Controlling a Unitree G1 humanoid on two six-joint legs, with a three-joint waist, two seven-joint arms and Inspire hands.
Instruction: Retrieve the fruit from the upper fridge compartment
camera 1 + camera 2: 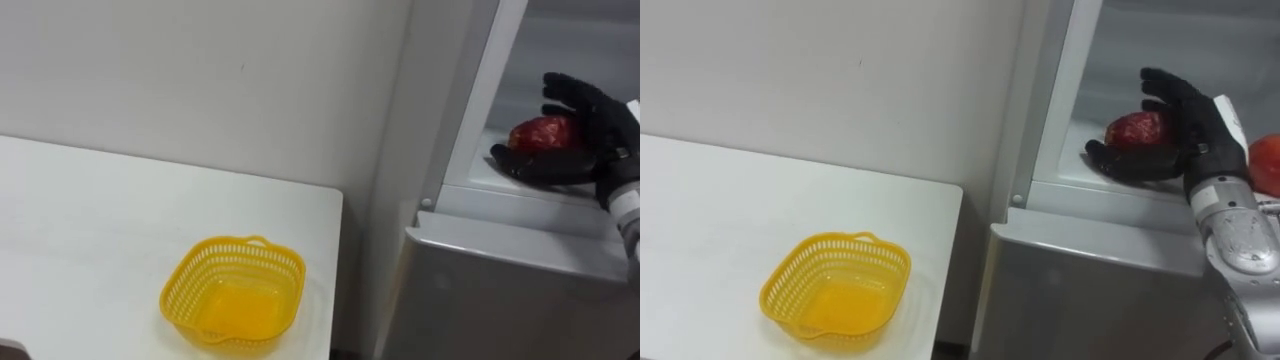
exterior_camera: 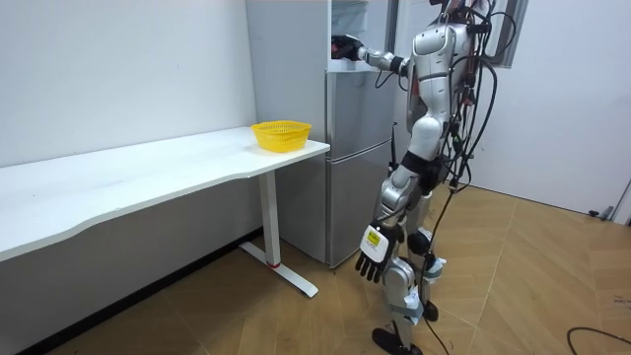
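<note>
Right robot hand [image 1: 1200, 130] is inside the open upper fridge [image 1: 1080, 60], starting to close around the red fruit [image 1: 1137, 130]: thumb under it at 6 o'clock, fingers curved over it at 12 o'clock. The fruit sits on the fridge shelf [image 1: 1070, 178]. 1 more red item [image 1: 1267, 162] lies at 3 o'clock of the hand, cut by the edge. Yellow basket [image 1: 855, 240] stands on the white table [image 1: 700, 220] at 8 o'clock of the fruit, well apart. Robot stands facing the fridge. Left robot hand [image 2: 375, 261] hangs at its side, fingers relaxed, holding nothing.
</note>
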